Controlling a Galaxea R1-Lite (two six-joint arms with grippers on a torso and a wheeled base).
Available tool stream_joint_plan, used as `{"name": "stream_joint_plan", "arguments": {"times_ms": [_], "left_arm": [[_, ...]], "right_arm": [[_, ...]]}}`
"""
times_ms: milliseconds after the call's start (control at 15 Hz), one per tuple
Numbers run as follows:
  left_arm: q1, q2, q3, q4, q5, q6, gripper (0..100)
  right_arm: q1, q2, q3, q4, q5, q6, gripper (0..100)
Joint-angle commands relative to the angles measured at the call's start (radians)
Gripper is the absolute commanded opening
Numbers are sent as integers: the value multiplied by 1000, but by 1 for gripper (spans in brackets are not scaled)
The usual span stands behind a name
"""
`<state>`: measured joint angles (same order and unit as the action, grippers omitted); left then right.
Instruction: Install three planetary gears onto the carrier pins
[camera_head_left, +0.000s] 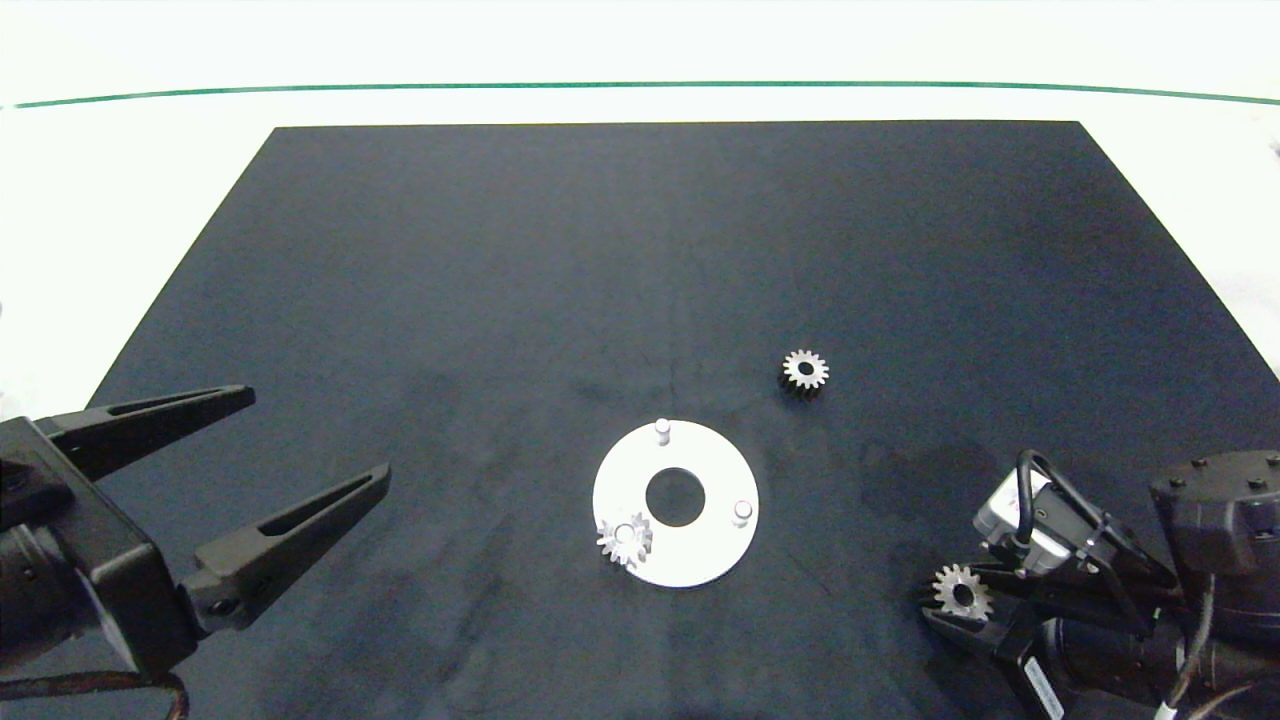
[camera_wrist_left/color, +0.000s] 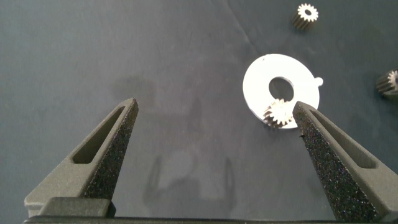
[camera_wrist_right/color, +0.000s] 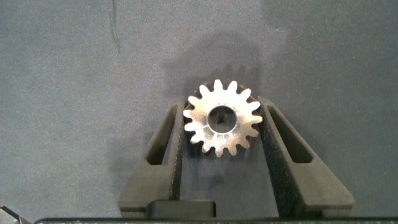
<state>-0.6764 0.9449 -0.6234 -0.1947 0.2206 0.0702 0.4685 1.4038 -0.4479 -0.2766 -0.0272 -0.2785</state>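
Note:
The white carrier disc (camera_head_left: 700, 555) lies at the mat's front centre, also in the left wrist view (camera_wrist_left/color: 258, 81). Two carrier pins (camera_head_left: 661, 429) (camera_head_left: 742, 511) stand bare. One planetary gear (camera_head_left: 625, 540) (camera_wrist_left/color: 279, 114) sits on the third pin at the disc's near left. A second gear (camera_head_left: 805, 370) (camera_wrist_left/color: 305, 14) lies flat on the mat behind and to the right of the disc. My right gripper (camera_head_left: 945, 603) (camera_wrist_right/color: 222, 107), front right, is shut on the third gear (camera_head_left: 962, 592) (camera_wrist_right/color: 222, 118), its fingers pressing the teeth on both sides. My left gripper (camera_head_left: 318, 435) (camera_wrist_left/color: 214, 112) hangs open at front left.
A black mat (camera_head_left: 640, 250) covers the white table (camera_head_left: 150, 160). A green line (camera_head_left: 640, 85) runs along the table's far side. The right arm's wrist and cables (camera_head_left: 1100, 570) fill the front right corner.

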Motion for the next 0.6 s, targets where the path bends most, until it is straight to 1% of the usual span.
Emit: {"name": "stream_joint_plan", "arguments": {"times_ms": [67,133,267,333,400,600], "left_arm": [[0,2,8,-2,2,0,100],[0,2,10,-2,0,0,100],[0,2,11,-2,0,0,100],[0,2,11,-2,0,0,100],[0,2,11,-2,0,0,100],[0,-6,16,-2,0,0,100]], "right_arm": [[1,0,3,-1,0,-2,33],[-1,0,5,-1,0,-2,30],[1,-8,8,2,-8,-2,27],[1,-9,6,2,-17,-2,25],[2,-16,-5,0,-39,-1,25],[9,-20,-58,7,-39,2,25]]}}
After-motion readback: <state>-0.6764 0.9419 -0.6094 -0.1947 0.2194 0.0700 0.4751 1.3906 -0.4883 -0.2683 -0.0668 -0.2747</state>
